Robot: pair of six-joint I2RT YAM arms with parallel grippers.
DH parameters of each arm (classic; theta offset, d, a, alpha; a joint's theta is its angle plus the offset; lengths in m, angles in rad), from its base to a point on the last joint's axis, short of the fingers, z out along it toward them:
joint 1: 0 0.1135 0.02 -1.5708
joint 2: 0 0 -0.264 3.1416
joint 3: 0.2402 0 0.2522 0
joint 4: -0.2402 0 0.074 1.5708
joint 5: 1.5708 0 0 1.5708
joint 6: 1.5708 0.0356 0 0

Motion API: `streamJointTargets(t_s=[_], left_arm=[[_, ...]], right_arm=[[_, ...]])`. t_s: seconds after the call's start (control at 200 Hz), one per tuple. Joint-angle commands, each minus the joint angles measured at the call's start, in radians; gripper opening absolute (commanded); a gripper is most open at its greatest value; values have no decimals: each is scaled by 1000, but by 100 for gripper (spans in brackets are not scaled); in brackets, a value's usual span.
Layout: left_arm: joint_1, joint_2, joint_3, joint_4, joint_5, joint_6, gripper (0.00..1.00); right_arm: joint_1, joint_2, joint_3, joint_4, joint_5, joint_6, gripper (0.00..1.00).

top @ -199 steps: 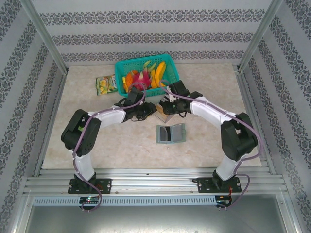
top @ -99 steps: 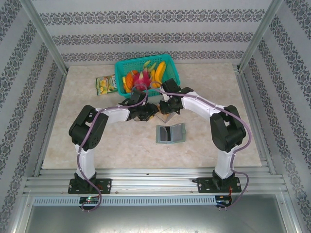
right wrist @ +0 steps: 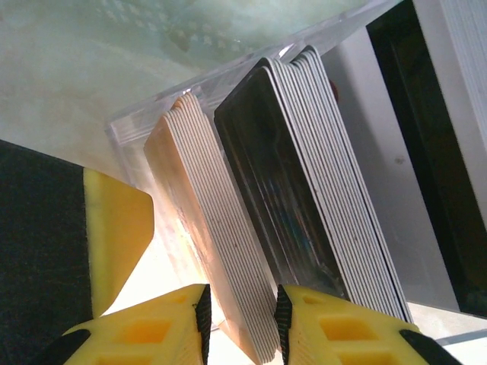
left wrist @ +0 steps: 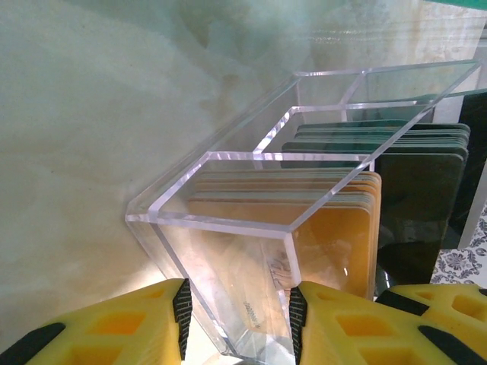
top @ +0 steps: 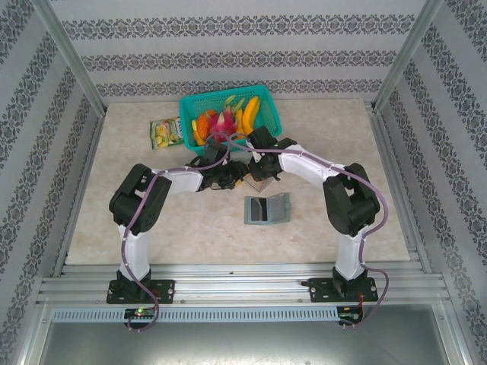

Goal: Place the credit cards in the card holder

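Note:
The credit cards stand on edge in a small clear plastic box [top: 249, 182] behind the card holder [top: 268, 209], which lies open on the table. There is an orange-brown stack [left wrist: 342, 228] in the end compartment and a dark stack [left wrist: 418, 190] behind it. My left gripper [left wrist: 239, 315] is part open, its fingers astride the box's near end. My right gripper [right wrist: 240, 319] is part open over the orange-brown stack [right wrist: 205, 205], one pad beside the dark stack [right wrist: 297, 198]. Both grippers meet over the box [left wrist: 251, 220] in the top view.
A teal basket [top: 188, 122] of toy fruit stands just behind the grippers. A yellow-green snack packet [top: 163, 133] lies to its left. A yellow finger [right wrist: 114, 236] of the other gripper sits close on the left in the right wrist view.
Both arms' elbows have swung inward, the right one further. Both grippers stay at the clear box, and the card holder has not moved.

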Motion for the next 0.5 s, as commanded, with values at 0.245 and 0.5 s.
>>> streamJointTargets(t_s=[0.245,0.5], left_arm=[[14,18,-30,24,-18,-23,41],[14,24,-36,13,-26,-16,38]], right_arm=[[52,47,-29,42,176,-84,26],[63,-10,-20,52,228,-95,26]])
